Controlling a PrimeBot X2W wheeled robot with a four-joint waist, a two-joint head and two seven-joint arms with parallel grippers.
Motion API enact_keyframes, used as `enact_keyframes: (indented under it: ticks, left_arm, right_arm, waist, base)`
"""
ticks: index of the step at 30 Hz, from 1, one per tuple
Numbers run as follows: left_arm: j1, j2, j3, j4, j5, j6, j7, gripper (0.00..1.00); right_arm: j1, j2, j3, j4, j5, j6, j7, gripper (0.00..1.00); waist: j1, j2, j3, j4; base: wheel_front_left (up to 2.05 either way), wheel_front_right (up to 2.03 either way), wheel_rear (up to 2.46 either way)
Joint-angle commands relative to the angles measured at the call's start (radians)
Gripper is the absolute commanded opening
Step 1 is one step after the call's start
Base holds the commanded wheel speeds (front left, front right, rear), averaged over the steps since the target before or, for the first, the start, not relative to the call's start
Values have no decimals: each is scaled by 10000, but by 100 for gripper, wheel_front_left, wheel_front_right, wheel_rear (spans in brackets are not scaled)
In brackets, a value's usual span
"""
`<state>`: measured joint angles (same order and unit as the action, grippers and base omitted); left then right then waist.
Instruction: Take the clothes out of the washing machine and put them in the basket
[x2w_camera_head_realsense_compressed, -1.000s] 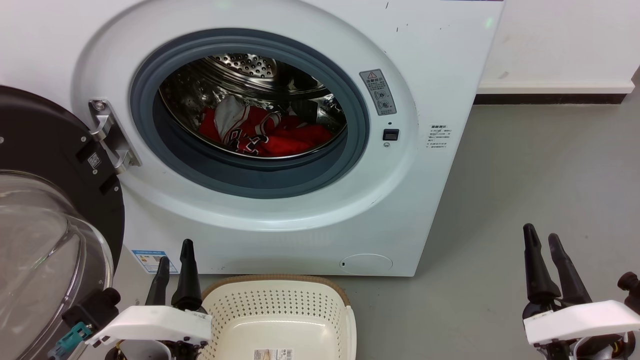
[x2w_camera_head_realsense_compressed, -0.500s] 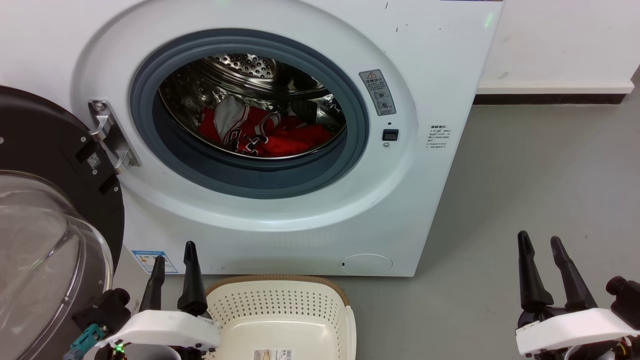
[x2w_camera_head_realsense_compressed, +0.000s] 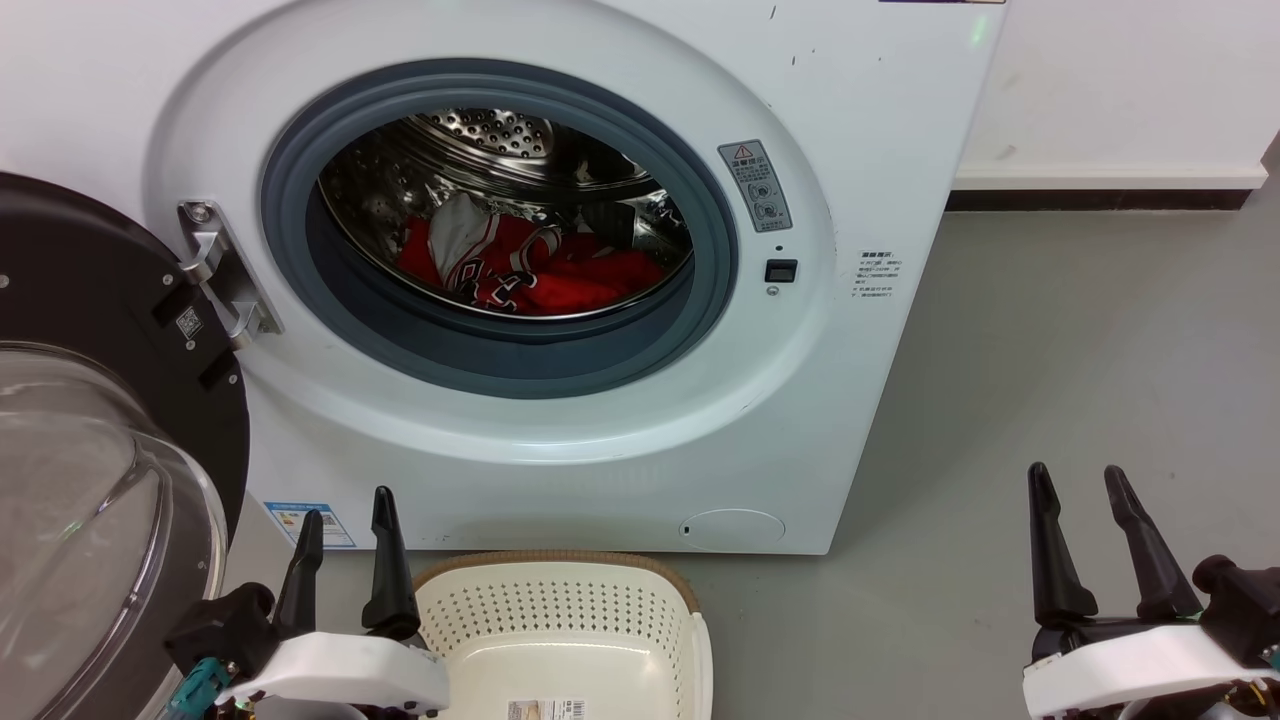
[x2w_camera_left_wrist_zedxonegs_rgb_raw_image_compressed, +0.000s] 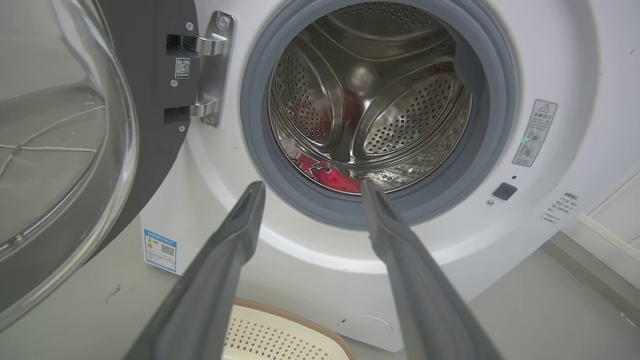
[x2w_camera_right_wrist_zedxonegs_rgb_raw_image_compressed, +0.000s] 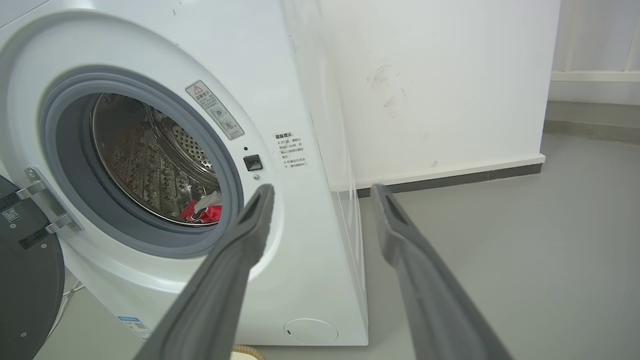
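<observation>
Beyond grey floor (x2w_camera_head_realsense_compressed: 1050, 400), the clothes (x2w_camera_head_realsense_compressed: 560, 275) were seen in the washing machine (x2w_camera_head_realsense_compressed: 850, 120), up and ahead of the nearer, spread-fingered, empty left gripper (x2w_camera_head_realsense_compressed: 346, 505).

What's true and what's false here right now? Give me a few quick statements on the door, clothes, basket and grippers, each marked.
1. The washer door is shut. False: it stands swung open at the left.
2. The clothes lie in the drum. True.
3. The basket holds a red garment. False: the part in view holds no clothes.
4. The left gripper is open. True.
5. The right gripper grips a jersey. False: it is open and holds nothing.
</observation>
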<state>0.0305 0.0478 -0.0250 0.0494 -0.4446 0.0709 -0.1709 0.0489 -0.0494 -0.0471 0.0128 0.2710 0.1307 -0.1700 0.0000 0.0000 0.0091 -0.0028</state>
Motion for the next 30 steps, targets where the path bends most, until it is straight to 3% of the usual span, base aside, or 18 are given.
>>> enact_keyframes:
  ticks: [1,20,30]
  left_arm:
    - [3,26,-14,-137,222,35,-81,100]
    - [327,29,-38,-57,1518,-329,-496,100]
    - [406,31,-74,109,2209,-314,-698,100]
  right_arm:
    - [79,-19,15,-139,-215,0,-88,100]
    - [359,-16,25,-291,-1762,-1,-516,100]
    - [498,-15,-16,-312,-2372,-1,-712,100]
  waist:
    - [0,0,-2,1]
    - [0,0,-23,7]
    - [0,0,-12,-5]
  base:
    - [0,0,0]
    - [0,0,0]
    - [0,0,0]
